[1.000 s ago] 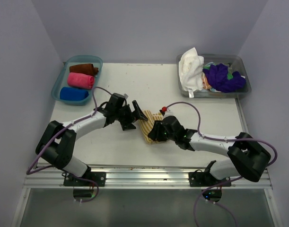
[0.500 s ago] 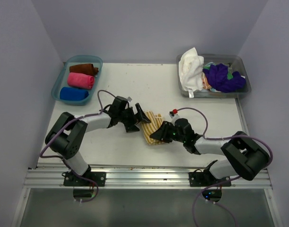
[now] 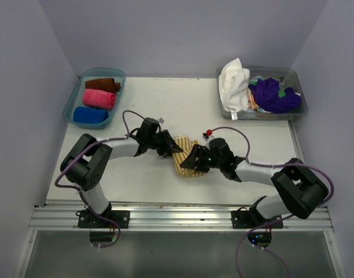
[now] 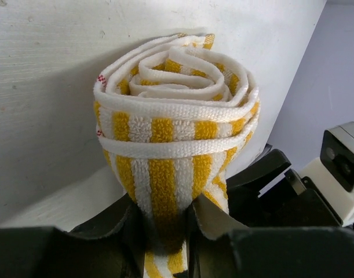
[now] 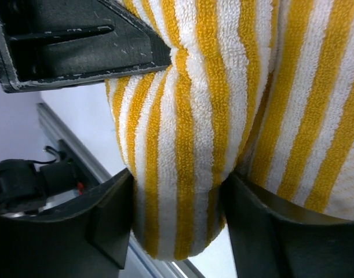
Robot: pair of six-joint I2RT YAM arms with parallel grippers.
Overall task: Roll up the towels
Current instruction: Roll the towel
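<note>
Handling the striped towel (image 3: pixel 184 155) from both sides: it sits mid-table as a tight roll, spiral end facing the left wrist cam (image 4: pixel 177 121).

Left gripper (image 3: pixel 172 146) is clamped on the roll's outer layer, with the fabric pinched between the fingers at the bottom of its own view (image 4: pixel 165 243). Right gripper (image 3: pixel 191 162) is opening around the roll body, and the cloth bulges out between its two fingers (image 5: pixel 177 231). One left finger (image 5: pixel 78 40) presses the towel from above in the right wrist view.

Both arms lie low, stretched along the table (image 3: pixel 165 98), forearms angled inward, wrists nearly meeting at the towel.

Versus 1 s ago:
- The left elbow has dropped and the arm reaches flatter.
- The right gripper has turned slightly.
- The gap between the grippers has closed.
- The towel shows as a shorter, more compact bundle.

Surroundings:
- Blue tray (image 3: pixel 68 110) at the rear left holds three rolled towels in a row: brown towel (image 3: pixel 101 84), pink towel (image 3: pixel 98 98), blue towel (image 3: pixel 90 116).
- Grey bin (image 3: pixel 292 72) at the rear right holds a loose white towel (image 3: pixel 233 81) hanging over its rim and a crumpled purple towel (image 3: pixel 272 95).
- The tabletop is white, with a metal rail (image 3: pixel 177 217) along the near edge where the bases bolt on.
- Plain pale lavender walls (image 3: pixel 182 35) enclose three sides.
</note>
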